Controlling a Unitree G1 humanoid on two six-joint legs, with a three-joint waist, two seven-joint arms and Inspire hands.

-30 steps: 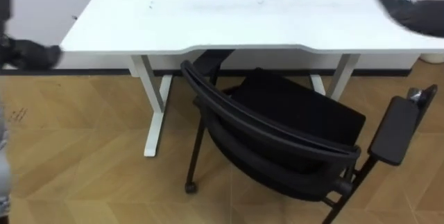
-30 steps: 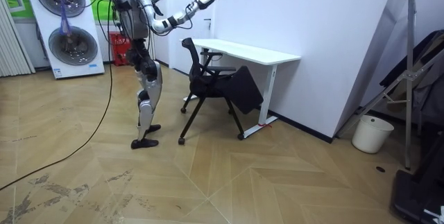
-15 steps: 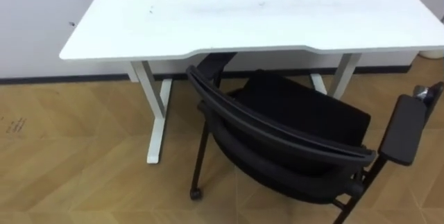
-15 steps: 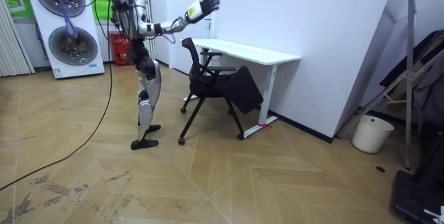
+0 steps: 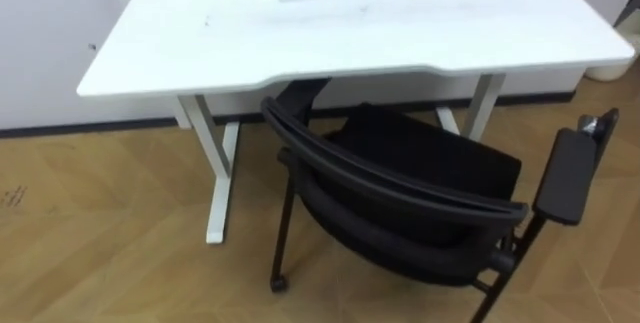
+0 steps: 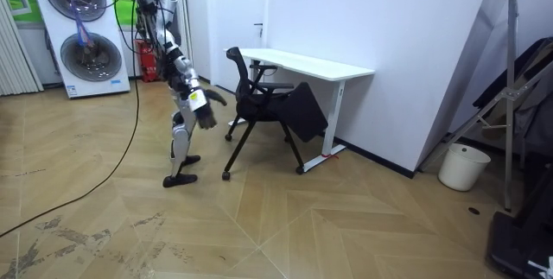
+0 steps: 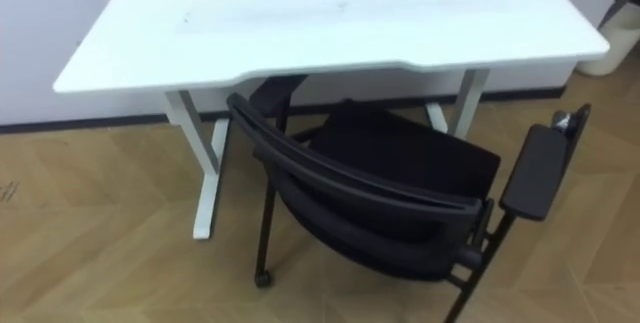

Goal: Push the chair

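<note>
Half of the black chair (image 5: 400, 198) sits under the white bench (image 5: 340, 18), backrest angled out; one lowered hand (image 6: 207, 113) hangs clear, its fingers unreadable.

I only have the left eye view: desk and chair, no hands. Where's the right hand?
Observer: In the room view the right hand hangs low by the hip, apart from the chair.
Operator: And where does the robot stand?
Observer: Behind the chair's back, on the side away from the desk.
Operator: Anything behind the robot?
Observer: Two stacked washers, some way off by the wall.
</note>
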